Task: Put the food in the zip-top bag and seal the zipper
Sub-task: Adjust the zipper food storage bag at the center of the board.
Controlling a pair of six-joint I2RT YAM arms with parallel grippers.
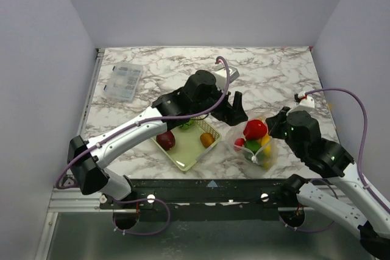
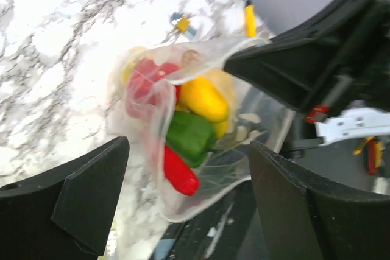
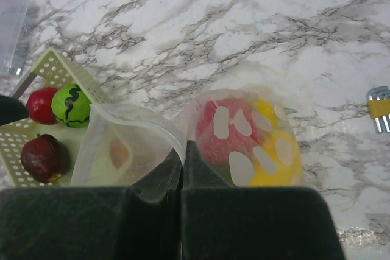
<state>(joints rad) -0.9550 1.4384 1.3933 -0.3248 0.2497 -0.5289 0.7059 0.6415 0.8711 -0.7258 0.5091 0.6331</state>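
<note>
Left fingers spread wide, nothing between them. They hang just above the bag, on its basket side. The left wrist view looks at a slant between them onto the bag's load: red, yellow and green pieces.

Right fingers pressed together, pinching the bag's rim and holding the mouth up and open. Zipper is not sealed; the mouth gapes toward the basket.

The bag sits on the counter near the front edge, just right of the basket and about touching it. It bulges with food, a red pepper on top.

Not done: the basket holds a dark red fruit, an orange one, a green striped ball and a small red one.

Key geometry: the remaining food lies to the left of the left fingers and toward the near edge, with the orange fruit closest. The basket's long axis runs diagonally, near-right corner toward the bag mouth. The left arm is nearer and free; the right is tied up on the rim. My read is that the left arm closes on the bag's free rim next, and sealing waits.
</note>
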